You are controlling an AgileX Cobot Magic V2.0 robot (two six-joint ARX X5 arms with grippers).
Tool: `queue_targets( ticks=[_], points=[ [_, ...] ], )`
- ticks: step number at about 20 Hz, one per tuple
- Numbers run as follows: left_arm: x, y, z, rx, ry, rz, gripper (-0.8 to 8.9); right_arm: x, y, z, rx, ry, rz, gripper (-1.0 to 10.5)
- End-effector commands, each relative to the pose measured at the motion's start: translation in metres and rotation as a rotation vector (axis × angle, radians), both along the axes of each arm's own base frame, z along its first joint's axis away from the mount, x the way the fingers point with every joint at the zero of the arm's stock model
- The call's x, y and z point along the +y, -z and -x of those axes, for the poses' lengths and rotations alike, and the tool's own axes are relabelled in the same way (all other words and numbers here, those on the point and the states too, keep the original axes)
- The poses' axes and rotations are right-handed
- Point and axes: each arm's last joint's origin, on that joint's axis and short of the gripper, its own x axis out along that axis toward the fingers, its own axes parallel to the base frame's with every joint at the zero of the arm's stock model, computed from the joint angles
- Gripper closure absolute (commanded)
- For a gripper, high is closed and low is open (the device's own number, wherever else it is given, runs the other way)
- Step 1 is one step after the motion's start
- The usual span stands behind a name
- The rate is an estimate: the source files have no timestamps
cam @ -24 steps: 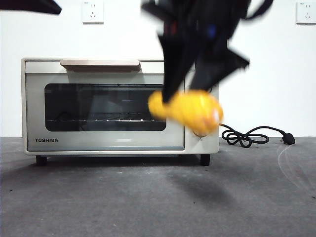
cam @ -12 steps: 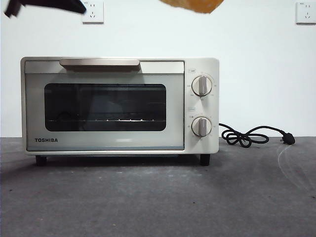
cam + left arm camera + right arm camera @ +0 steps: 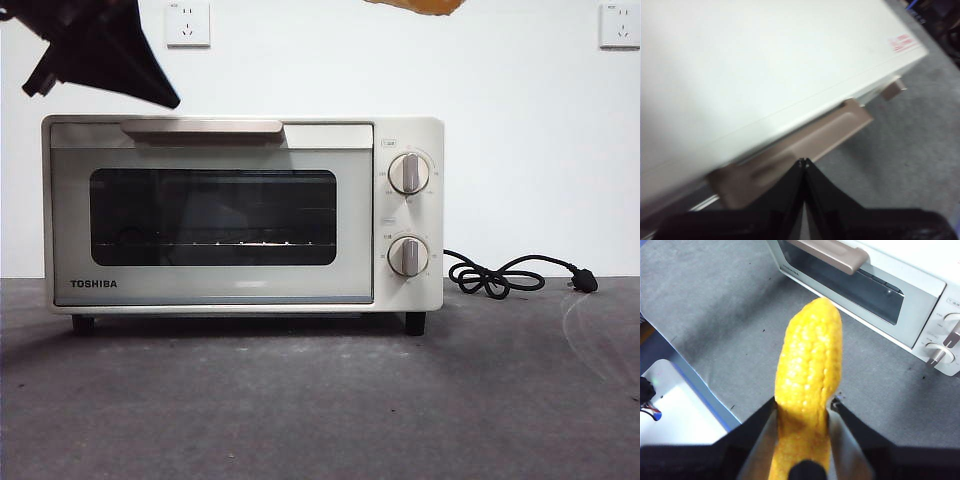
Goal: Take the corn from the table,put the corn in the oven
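Corn [image 3: 810,375] is clamped in the right gripper [image 3: 805,407] high above the closed oven [image 3: 240,215], while the left gripper [image 3: 804,162], jaws shut and empty, nears the handle [image 3: 790,150]; it should hook this squarely to pull the door down.

Coiled black power cord [image 3: 500,275] with plug [image 3: 585,282], lying right of the wall socket [image 3: 188,22] and far lower. Second socket [image 3: 619,24] level with the first, well apart, above the plug. White wall [image 3: 530,150] behind both.

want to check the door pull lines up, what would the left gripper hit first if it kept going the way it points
Probably the oven's beige handle: the shut left gripper points at it, though depth is unclear.
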Motion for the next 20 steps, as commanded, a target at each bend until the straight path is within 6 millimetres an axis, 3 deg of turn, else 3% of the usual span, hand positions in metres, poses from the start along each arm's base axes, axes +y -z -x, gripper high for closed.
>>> queue_targets(
  ticks=[1,20],
  points=[
    [0.0,0.0,-0.001,-0.023,0.005,-0.029,8.19,0.0,0.0,0.0,-0.007,-0.004,0.012,9.6],
    [-0.002,0.009,-0.011,-0.051,-0.033,-0.114,8.19,-0.001,0.001,0.0,-0.008,-0.003,0.023,9.6]
  ],
)
